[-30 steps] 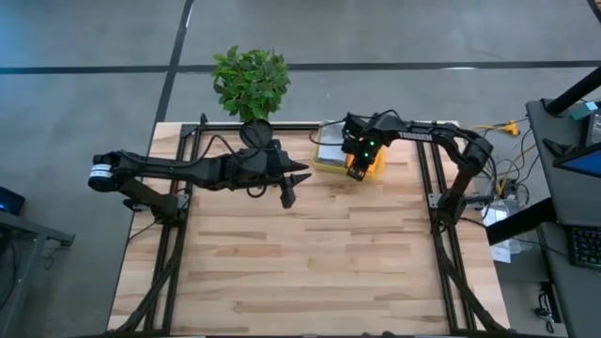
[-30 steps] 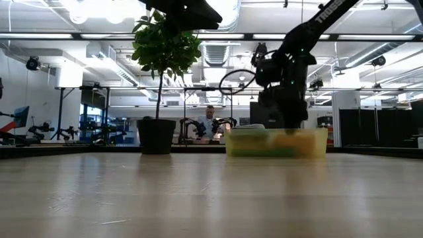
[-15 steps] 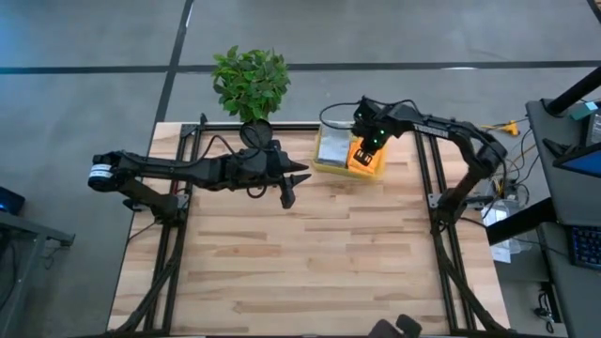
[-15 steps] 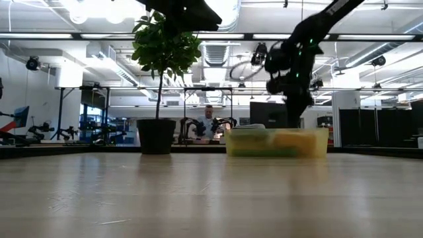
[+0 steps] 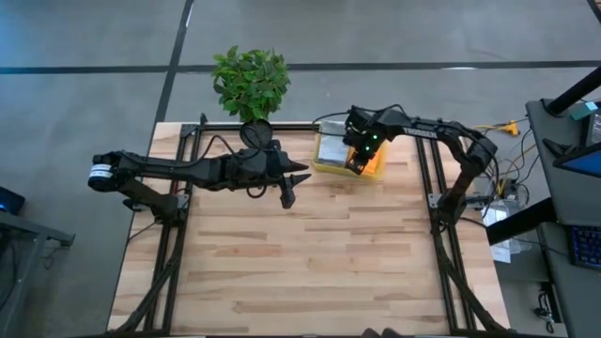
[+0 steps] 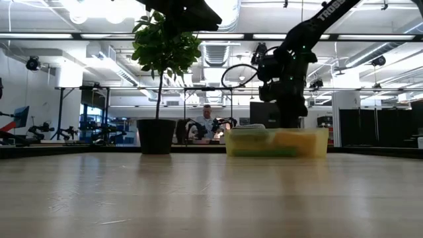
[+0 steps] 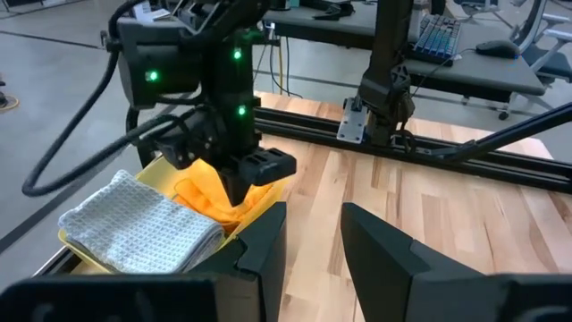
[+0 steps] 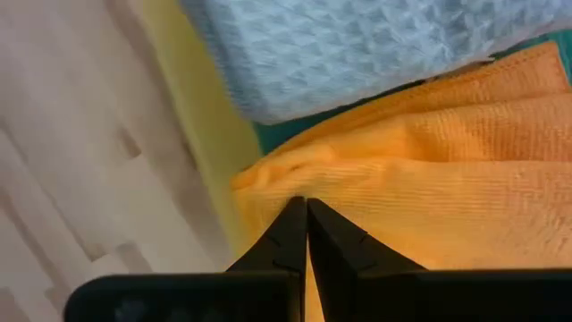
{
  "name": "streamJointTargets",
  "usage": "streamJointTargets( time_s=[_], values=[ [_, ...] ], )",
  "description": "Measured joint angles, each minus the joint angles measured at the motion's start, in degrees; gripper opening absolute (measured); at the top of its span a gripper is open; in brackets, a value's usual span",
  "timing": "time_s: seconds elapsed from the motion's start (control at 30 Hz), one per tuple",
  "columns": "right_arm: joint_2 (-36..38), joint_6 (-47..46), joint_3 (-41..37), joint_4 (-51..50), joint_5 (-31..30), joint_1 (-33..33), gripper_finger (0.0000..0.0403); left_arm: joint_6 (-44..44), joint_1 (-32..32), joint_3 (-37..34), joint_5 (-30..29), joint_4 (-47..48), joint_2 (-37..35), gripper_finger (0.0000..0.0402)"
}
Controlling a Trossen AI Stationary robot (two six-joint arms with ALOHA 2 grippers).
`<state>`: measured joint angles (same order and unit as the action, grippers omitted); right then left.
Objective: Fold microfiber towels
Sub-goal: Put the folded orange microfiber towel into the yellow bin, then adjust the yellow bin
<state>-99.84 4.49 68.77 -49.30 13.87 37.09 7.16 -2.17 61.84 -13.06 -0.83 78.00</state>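
Observation:
A translucent yellow bin at the table's far edge holds a folded light grey towel, a strip of teal towel under it, and an orange towel. The yellow towel is hidden. My right gripper reaches down into the bin and is shut and empty over the orange towel. My left gripper hangs open and empty above the table, left of the bin; its fingers frame bare tabletop in its wrist view. My right gripper holds its two empty fingertips together over the orange towel, near the bin's wall beside the grey towel. The fingers come from above, pointing down. The cloth lies in the bin below the fingers.
A potted plant stands at the far edge, left of the bin. Dark frame rails run along both sides of the table. The wooden tabletop stretches toward the near edge. A person sits in the room behind.
My right gripper has risen above the bin, shifting toward the far edge, and has come back down into the bin onto the orange towel.

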Motion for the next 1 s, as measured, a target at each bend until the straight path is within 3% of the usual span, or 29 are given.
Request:
streamJointTargets(
  time_s=[0.27,0.37,0.6,0.8,1.0],
  values=[
    [-1.86,-0.60,-1.88,1.32,-0.21,-2.45,0.0008,-0.02,-0.09,0.00,-0.02,-0.01,0.00,0.0097],
    [-1.69,-2.22,-1.91,2.00,-2.92,-2.47,0.0008,-0.02,-0.09,0.00,-0.02,0.00,0.00,0.0097],
    [12.05,-5.46,-3.15,2.09,-4.66,-2.45,0.0008,-0.02,-0.09,0.00,0.00,0.01,0.00,0.0097],
    [21.49,-13.14,-13.58,5.76,-1.22,-7.62,0.0008,-0.40,-0.11,0.00,-0.02,-0.28,0.36,0.0097],
    [24.68,-17.65,-22.60,16.16,1.34,-12.85,0.0008,-0.50,-0.11,-0.07,-0.02,-0.48,0.83,0.0097]
  ],
)
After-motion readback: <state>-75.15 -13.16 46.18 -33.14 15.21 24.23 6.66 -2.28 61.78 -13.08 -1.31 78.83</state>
